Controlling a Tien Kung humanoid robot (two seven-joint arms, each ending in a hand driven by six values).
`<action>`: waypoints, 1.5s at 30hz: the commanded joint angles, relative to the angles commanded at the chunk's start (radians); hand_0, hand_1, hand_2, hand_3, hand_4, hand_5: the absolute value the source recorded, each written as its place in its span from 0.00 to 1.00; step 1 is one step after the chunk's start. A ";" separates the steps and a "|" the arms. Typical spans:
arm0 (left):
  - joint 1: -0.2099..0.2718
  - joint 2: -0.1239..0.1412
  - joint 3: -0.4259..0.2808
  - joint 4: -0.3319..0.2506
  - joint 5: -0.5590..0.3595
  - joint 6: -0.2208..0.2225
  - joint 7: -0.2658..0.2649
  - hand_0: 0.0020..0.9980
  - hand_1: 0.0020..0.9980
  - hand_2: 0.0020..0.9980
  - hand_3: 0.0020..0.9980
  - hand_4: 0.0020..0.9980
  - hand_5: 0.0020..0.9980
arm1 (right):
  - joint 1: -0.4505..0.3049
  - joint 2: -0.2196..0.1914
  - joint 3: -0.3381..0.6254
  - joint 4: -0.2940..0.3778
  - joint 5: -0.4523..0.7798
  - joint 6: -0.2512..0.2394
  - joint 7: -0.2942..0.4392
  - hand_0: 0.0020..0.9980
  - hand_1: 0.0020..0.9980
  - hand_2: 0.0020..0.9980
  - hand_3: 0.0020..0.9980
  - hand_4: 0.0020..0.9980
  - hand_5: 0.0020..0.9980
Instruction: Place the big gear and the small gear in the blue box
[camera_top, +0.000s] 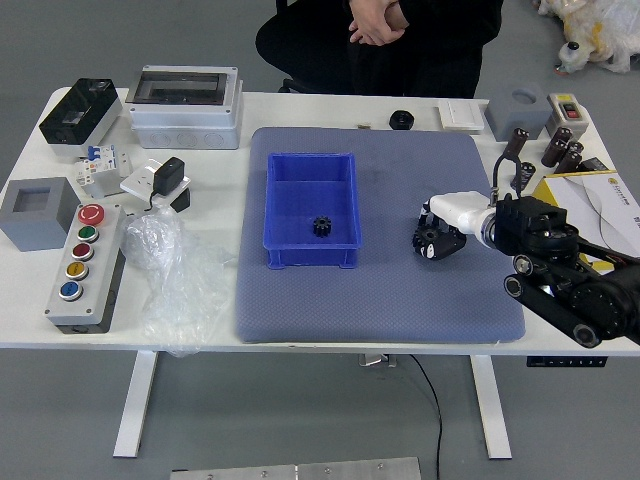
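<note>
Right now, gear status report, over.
Right robot hand at big gear, grip unclear; left out of view. Small gear in blue box. Person's hands off table.

Past open mat (391, 295), the blue box (291, 240) obstructs.

No text, brand or number is legible. Markings too small to read are as follows:

1. Red button (91, 214), on the grey control box (97, 262) at the left: small pale marks on the cap.
2. White sheet (603, 192), on the yellow box (551, 189) at the right: faint print.
3. Small control box (568, 115), far right: a yellowish panel, its detail too small to read.
</note>
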 joint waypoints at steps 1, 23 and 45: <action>0.000 0.000 0.000 0.000 0.000 0.000 0.000 0.86 0.83 0.83 0.78 0.59 0.37 | 0.002 -0.002 0.000 0.002 -0.001 0.000 0.000 0.40 0.37 0.44 0.58 0.54 0.31; 0.004 0.014 -0.005 0.000 0.002 -0.002 0.002 0.86 0.83 0.83 0.78 0.60 0.37 | 0.102 -0.128 0.011 0.146 -0.004 0.053 -0.025 0.44 0.37 0.44 0.59 0.49 0.28; 0.004 0.023 0.023 0.000 -0.012 -0.005 0.003 0.86 0.83 0.83 0.78 0.60 0.37 | 0.270 0.017 -0.076 0.163 0.058 0.077 -0.029 0.45 0.37 0.44 0.59 0.49 0.27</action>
